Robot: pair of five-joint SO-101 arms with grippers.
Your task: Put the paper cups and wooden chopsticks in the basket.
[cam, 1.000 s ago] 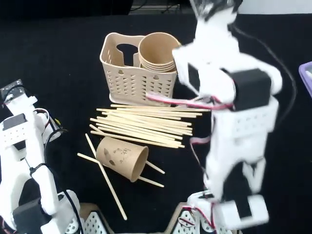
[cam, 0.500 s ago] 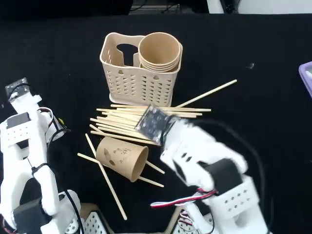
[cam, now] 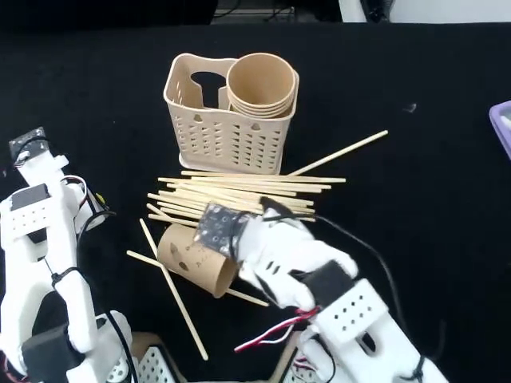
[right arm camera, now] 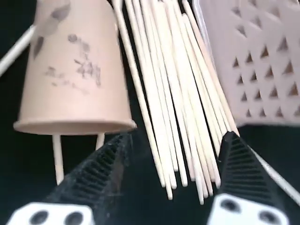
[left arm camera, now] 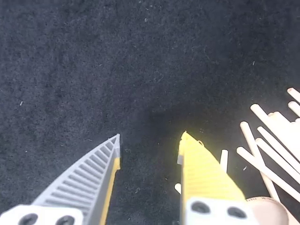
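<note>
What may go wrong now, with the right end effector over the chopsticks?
The open right end effector hangs over the ends of the chopstick pile; closing may grab a few and scatter the rest. The lying paper cup beside it rests on loose chopsticks and may roll if nudged.

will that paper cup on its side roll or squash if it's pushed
Probably rolls: the paper cup lies on its side, and its taper would likely curve its path. The chopsticks under it may slide along. It looks thin and light, so a firm pinch could dent it.
</note>
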